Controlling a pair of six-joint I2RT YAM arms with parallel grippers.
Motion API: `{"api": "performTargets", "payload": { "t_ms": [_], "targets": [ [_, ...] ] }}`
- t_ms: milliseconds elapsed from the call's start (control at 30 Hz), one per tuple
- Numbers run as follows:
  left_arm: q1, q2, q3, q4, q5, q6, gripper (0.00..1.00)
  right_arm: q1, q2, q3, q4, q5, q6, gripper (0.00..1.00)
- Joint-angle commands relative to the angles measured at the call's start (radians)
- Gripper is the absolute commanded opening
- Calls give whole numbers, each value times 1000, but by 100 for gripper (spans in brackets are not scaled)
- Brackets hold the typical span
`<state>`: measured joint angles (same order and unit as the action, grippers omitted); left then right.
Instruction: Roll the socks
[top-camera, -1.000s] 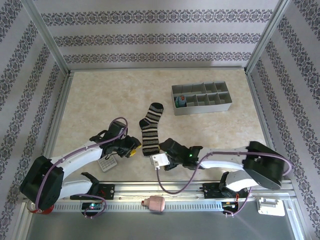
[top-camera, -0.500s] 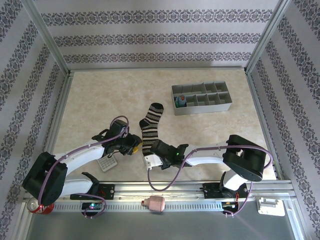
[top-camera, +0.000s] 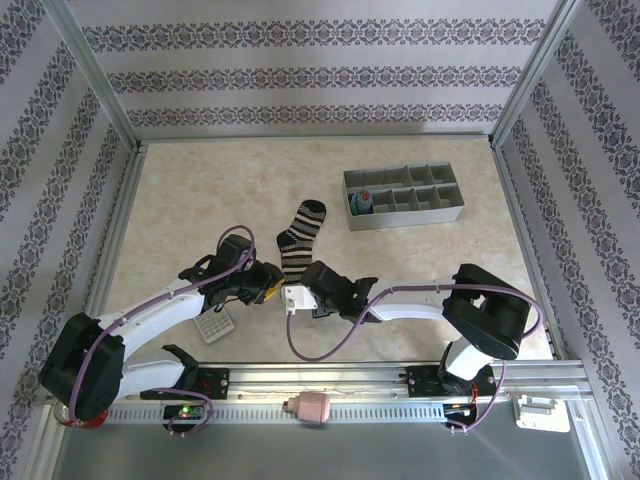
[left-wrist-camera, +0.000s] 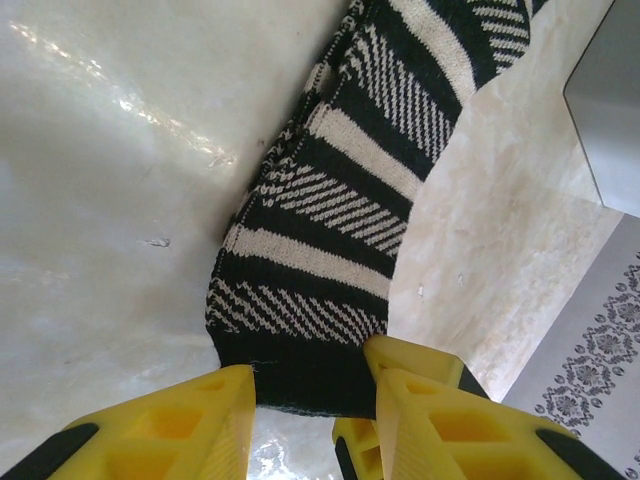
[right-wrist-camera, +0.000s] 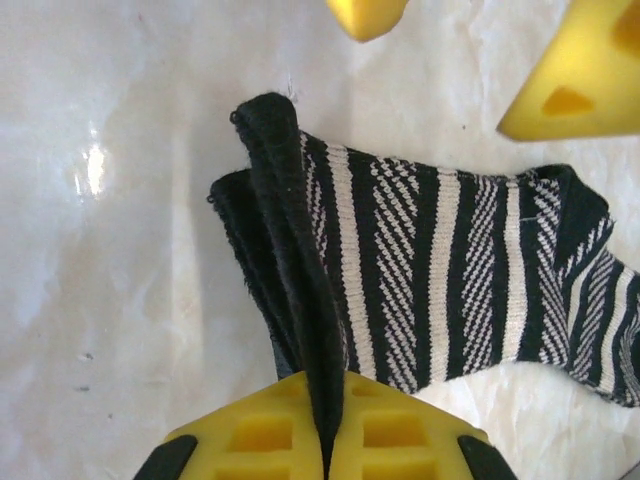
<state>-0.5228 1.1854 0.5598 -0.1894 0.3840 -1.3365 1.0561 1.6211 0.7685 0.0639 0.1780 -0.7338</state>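
Striped sock: black-and-white striped sock (top-camera: 301, 243) lies flat mid-desk (top-camera: 180, 200), toe far, black cuff near.
Right claw: right claw (right-wrist-camera: 325, 420) is clamped together on the cuff's lifted black edge, at the sock's near end.
Left claw: left claw (left-wrist-camera: 310, 410) sits just left of the right claw, fingers (left-wrist-camera: 170, 425) apart, with the cuff end between them; contact cannot be told.
Other sock: blue-grey sock (top-camera: 362, 203) is bundled in the left end compartment of the grey tray (top-camera: 455, 213), far right.
Calculator: calculator (top-camera: 213, 327) lies near left, beside the left arm.
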Motion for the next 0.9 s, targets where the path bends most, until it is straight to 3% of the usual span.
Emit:
{"api": "performTargets", "payload": {
  "t_ms": [0, 400, 867],
  "targets": [
    [-5, -27, 27, -57, -25, 29, 37, 2, 13, 23, -11, -33, 47, 0],
    [42, -91, 12, -126, -33, 46, 37, -43, -47, 72, -153, -216, 242, 0],
    [52, -99, 13, -127, -18, 49, 36, -133, 85, 250, -358, -445, 368, 0]
  ]
}}
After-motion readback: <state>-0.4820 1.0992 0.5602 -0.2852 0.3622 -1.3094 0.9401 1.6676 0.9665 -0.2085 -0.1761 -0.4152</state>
